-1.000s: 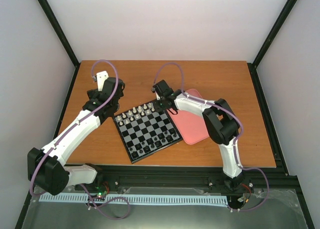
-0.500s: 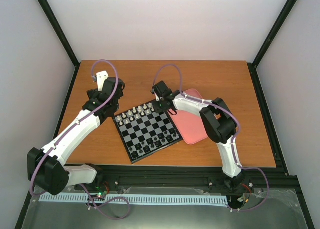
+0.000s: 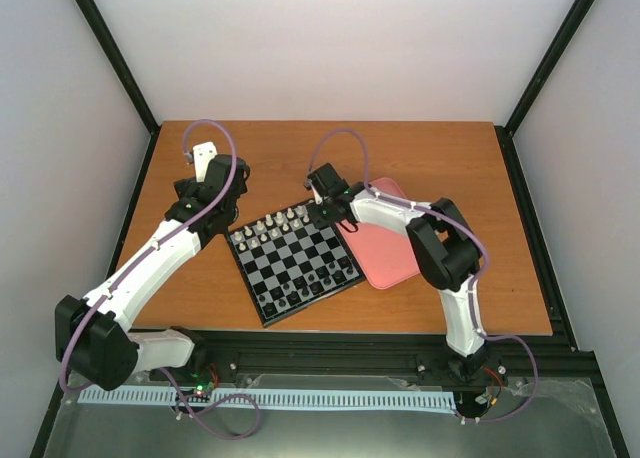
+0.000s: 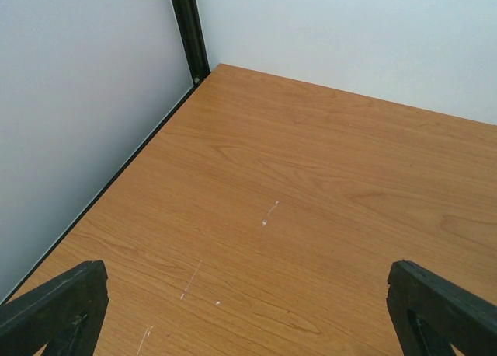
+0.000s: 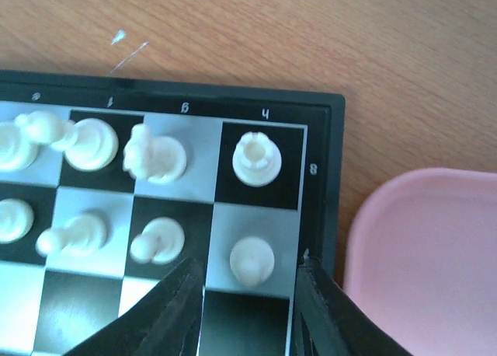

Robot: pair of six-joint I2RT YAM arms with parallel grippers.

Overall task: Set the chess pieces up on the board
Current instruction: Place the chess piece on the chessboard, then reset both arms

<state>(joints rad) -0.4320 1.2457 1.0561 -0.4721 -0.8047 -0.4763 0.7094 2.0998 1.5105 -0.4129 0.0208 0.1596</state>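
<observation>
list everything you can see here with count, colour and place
board: one, black frame with black and grey-white squares, middle of the table
white chess pieces: two rows, exact count unclear, cream, board's far side
dark chess pieces: several, dark, board's near side
pink tray: one, pink, right of the board
table: one, orange-brown wood
left pincer: one, black, open over bare table
right pincer: one, black, open astride a white pawn, board's far right corner
</observation>
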